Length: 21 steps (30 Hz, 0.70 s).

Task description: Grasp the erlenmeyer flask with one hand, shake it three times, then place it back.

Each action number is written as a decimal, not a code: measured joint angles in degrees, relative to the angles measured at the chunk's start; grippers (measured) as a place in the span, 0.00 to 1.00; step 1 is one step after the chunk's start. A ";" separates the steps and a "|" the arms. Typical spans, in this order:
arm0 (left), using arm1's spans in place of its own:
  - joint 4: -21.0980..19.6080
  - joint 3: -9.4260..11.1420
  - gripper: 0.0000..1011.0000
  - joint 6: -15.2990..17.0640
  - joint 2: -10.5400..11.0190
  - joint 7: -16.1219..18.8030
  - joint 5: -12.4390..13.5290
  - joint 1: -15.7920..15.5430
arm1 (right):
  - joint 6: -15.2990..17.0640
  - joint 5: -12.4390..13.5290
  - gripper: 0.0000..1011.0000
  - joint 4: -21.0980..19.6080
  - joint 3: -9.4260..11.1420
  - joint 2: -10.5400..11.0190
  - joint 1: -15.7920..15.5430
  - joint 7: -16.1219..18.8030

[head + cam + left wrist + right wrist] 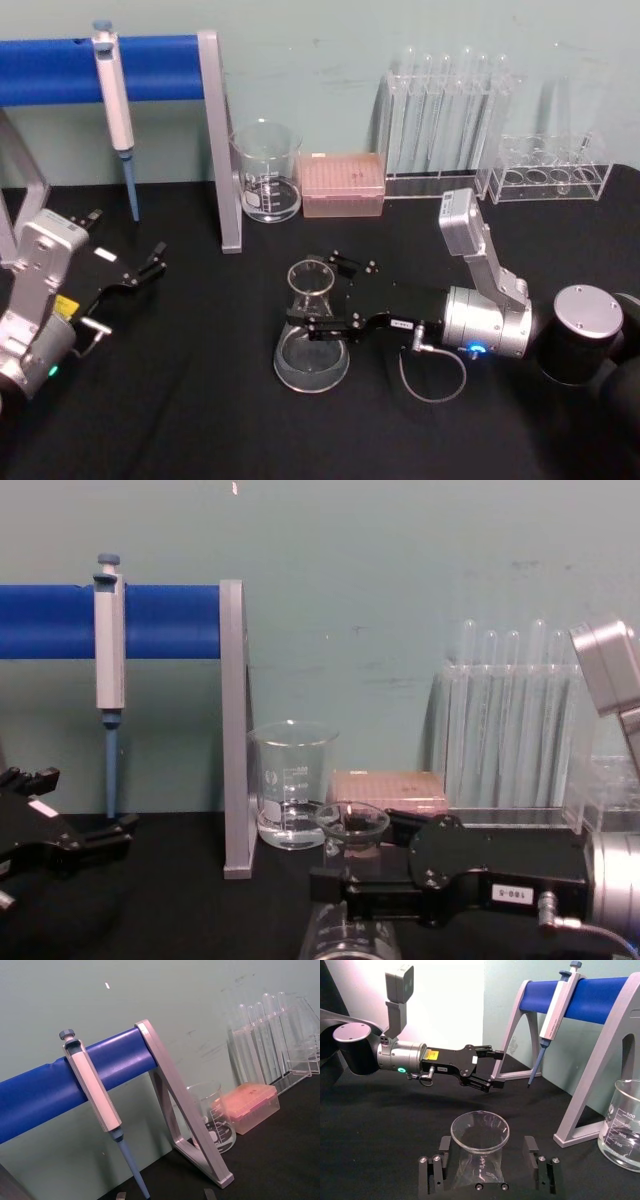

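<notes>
My right claw (pixel 316 293) reaches in from three o'clock, low over the black table (pixel 200 410). Its two fingers (pixel 444 1159) stand one on each side of the flask (pixel 308 362), level with the neck. They are spread wide. In the right wrist view there is a plain gap between one pad and the glass. The other pad sits just beside the glass, and I cannot tell whether it touches. So I have hold of nothing (the glass merely stands between my fingers).

The flask is upright on the table, a little toward six o'clock from the middle of the head view. Its flared rim is open to the top and its wide base rests flat on the cloth.

From the flask, the beaker (pixel 268 172) is at eleven o'clock, well apart, by the foot of the grey stand. The pink tip box (pixel 342 185) is just beside the beaker, at about twelve o'clock. The clear racks (pixel 445 115) with their tubes stand along the wall at one to two o'clock. The pipette (pixel 115 110) hangs from the blue bar (pixel 50 68) at ten o'clock.

My left claw (pixel 155 260) sits at nine o'clock from the flask, well apart from it. Its fingers are parted and empty, and it hangs well above the table.
</notes>
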 joint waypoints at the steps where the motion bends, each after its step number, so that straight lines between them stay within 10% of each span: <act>1: 0.00 0.00 0.99 0.00 0.00 0.00 0.01 0.00 | 0.00 0.01 0.90 0.00 0.00 0.00 0.00 0.01; 21: 0.00 0.00 0.99 0.00 0.00 0.00 0.00 0.00 | 0.00 0.01 0.45 0.00 0.00 0.00 0.00 0.04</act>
